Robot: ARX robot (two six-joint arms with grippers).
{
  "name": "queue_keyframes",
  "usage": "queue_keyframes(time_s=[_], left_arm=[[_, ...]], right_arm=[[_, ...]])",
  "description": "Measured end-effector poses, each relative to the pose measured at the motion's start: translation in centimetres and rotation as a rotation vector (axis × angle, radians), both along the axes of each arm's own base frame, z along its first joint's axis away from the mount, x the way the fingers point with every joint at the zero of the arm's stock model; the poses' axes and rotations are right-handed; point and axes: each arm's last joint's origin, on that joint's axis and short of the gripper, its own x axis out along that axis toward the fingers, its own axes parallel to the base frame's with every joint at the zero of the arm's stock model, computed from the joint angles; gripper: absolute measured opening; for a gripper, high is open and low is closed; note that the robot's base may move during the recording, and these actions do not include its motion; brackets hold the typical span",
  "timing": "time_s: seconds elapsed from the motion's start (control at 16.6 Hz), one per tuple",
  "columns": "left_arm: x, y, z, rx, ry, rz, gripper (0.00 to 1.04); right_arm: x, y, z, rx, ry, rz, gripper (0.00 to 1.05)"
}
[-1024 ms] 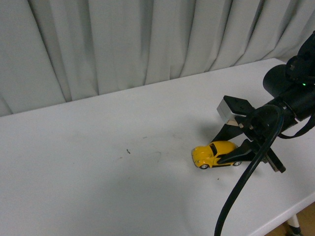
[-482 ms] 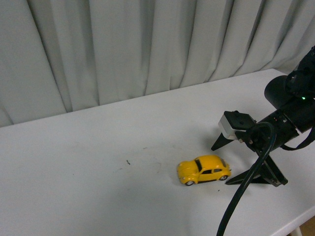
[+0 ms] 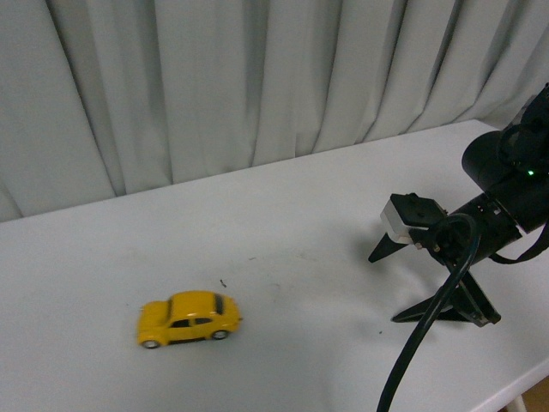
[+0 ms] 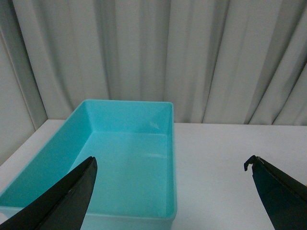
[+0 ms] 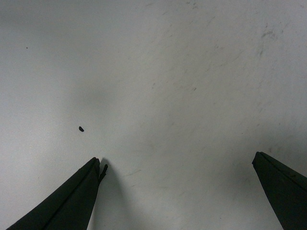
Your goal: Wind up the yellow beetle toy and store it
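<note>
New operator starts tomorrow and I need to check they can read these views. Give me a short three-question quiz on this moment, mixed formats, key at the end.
1. True or false: the right pincer is shut on the yellow beetle toy.
2. Multiple choice: in the left wrist view, what lies ahead of the open left pincer?
A. a teal bin
B. a red cup
C. a cardboard box
3. Fill in: the toy stands on its ___ on the table, apart from both arms.

Key: 1 false, it is open with nothing between its fingers; 2 A; 3 wheels.
</note>
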Motion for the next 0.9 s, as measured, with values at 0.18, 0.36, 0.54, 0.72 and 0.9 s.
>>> queue_keyframes(time_s=[0.18, 0.36, 0.54, 0.72, 0.9], left_arm=[[0.0, 0.0, 0.0, 0.0, 0.0, 0.0, 0.98], [0.0, 0.0, 0.0, 0.0, 0.0, 0.0, 0.98], [0.0, 0.0, 0.0, 0.0, 0.0, 0.0, 0.98], [0.0, 0.0, 0.0, 0.0, 0.0, 0.0, 0.98], [0.0, 0.0, 0.0, 0.0, 0.0, 0.0, 0.98]], right_arm=[[0.2, -0.1, 0.3, -0.016, -0.025, -0.005, 0.98], [0.6, 0.3, 1.2, -0.054, -0.068, 0.004, 0.98], [1.4, 0.4, 5.3, -0.085, -0.195, -0.011, 0.98], [1.3, 0.7, 10.3, -0.124, -0.326, -0.014, 0.98], [0.9, 2.0, 14.9, -0.153, -0.453, 0.001, 0.98]])
